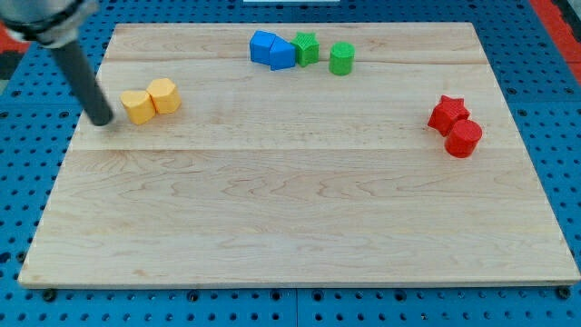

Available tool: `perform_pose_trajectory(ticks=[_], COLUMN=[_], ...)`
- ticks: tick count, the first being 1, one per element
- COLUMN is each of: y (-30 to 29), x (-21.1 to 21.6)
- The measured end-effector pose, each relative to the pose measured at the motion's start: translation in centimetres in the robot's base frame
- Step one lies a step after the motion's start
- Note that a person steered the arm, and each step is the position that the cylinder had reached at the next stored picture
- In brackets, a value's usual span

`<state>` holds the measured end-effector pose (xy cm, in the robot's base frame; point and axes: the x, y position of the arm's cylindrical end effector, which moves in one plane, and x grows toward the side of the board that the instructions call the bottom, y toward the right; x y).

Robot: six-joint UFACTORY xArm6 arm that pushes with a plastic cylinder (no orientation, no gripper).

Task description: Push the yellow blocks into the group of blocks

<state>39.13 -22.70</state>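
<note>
Two yellow blocks lie side by side at the view's upper left: a yellow block (138,106) and a yellow hexagonal block (165,95) touching it on its right. My tip (103,121) rests on the board just left of the left yellow block, a small gap apart. A group at the view's top centre holds two blue blocks (272,49), a green star-shaped block (307,47) and a green cylinder (341,58).
A red star-shaped block (448,113) and a red cylinder (464,138) sit together at the view's right. The wooden board (290,209) lies on a blue perforated table (18,136). The rod slants up to the view's top left corner.
</note>
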Motion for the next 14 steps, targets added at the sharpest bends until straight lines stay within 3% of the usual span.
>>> perform_pose_trajectory(ticks=[1, 3, 4, 5, 6, 7, 10, 13, 14], y=[4.8, 8.4, 13.6, 14.8, 11.8, 8.0, 7.1, 11.4, 6.1], x=[-3.1, -5.3, -8.5, -8.1, -4.9, -5.9, -7.4, -8.7, -10.6])
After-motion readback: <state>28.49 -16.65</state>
